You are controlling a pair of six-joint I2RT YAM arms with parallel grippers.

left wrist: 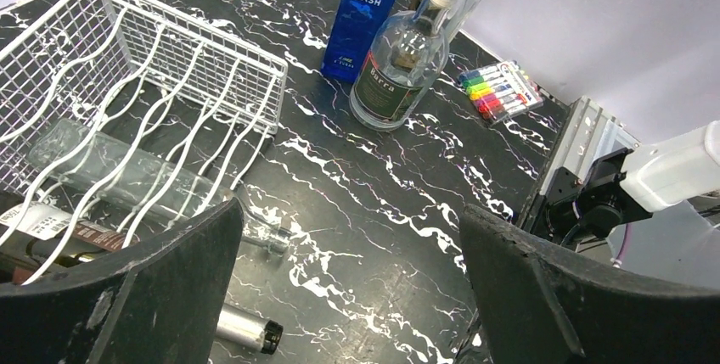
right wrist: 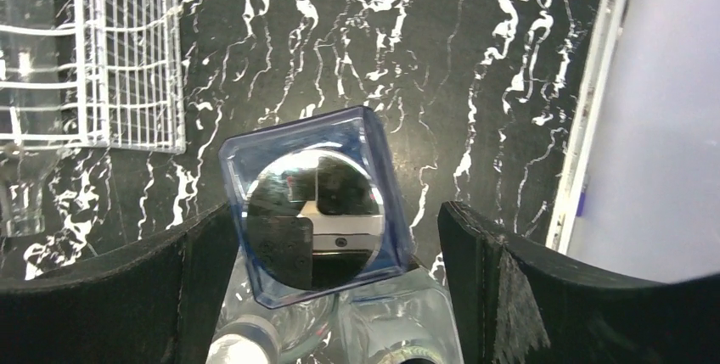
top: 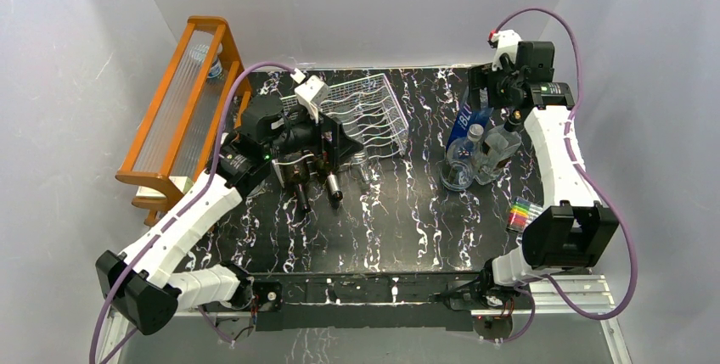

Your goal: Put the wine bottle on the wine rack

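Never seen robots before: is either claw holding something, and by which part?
Nothing is held. The left gripper is open and empty; the right gripper is open around the top of the blue bottle, a gap showing beside it.

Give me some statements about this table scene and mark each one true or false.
1. A clear bottle lies in the wire rack. True.
2. The right gripper is shut on the blue bottle. False: its jaws stand open.
3. A pack of markers lies on the table. True.
4. The blue bottle lies flat. False: it stands upright.
5. The left gripper holds a bottle. False: it is open and empty.
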